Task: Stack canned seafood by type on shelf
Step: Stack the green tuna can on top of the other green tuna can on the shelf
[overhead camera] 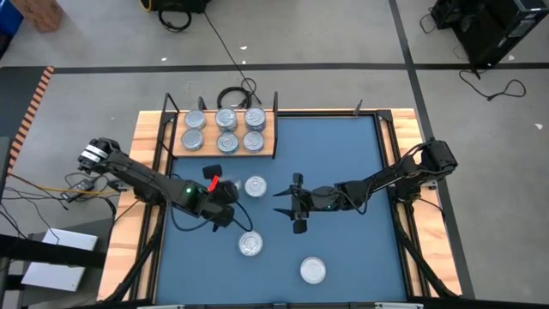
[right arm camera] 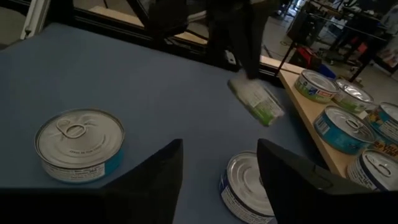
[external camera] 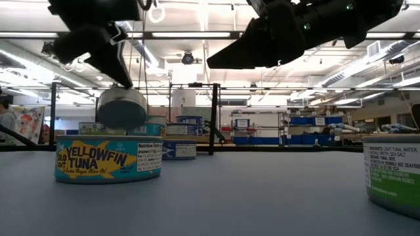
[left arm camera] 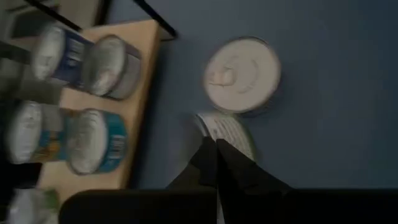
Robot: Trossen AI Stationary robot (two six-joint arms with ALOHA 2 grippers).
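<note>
**Left end effector holding a tin aloft while the right one stands open mid-counter**

The left end effector point(overhead camera: 225, 190) is hanging over the left part of the blue mat point(overhead camera: 343, 146), just off the front edge of the shelf point(overhead camera: 266, 151), with its fingers clamped on a tin with a pale green label point(right arm camera: 257, 102). The low view is showing that tin lifted clear of the mat and tilted, its lid facing sideways rather than up. Directly beside it, a silver-lidded tin point(overhead camera: 255, 186) is sitting flat on the mat, close to the shelf's front edge.

The right end effector point(overhead camera: 294, 206) is reaching in from the right side of the counter toward the mat's centre, its fingers point(right arm camera: 155, 174) spread apart and gripping nothing. It is sitting near the left one but not touching it.

The shelf is lying along the far edge of the counter toward the left corner, with six tins point(overhead camera: 226, 130) resting on it in two rows of three. The left wrist view is showing several of these with blue or teal labels.

Two more tins are lying nearer the front edge of the counter: a yellowfin tuna tin point(overhead camera: 250, 244) just left of centre, and another tin point(overhead camera: 313, 270) closer to the front edge, to its right.
</note>
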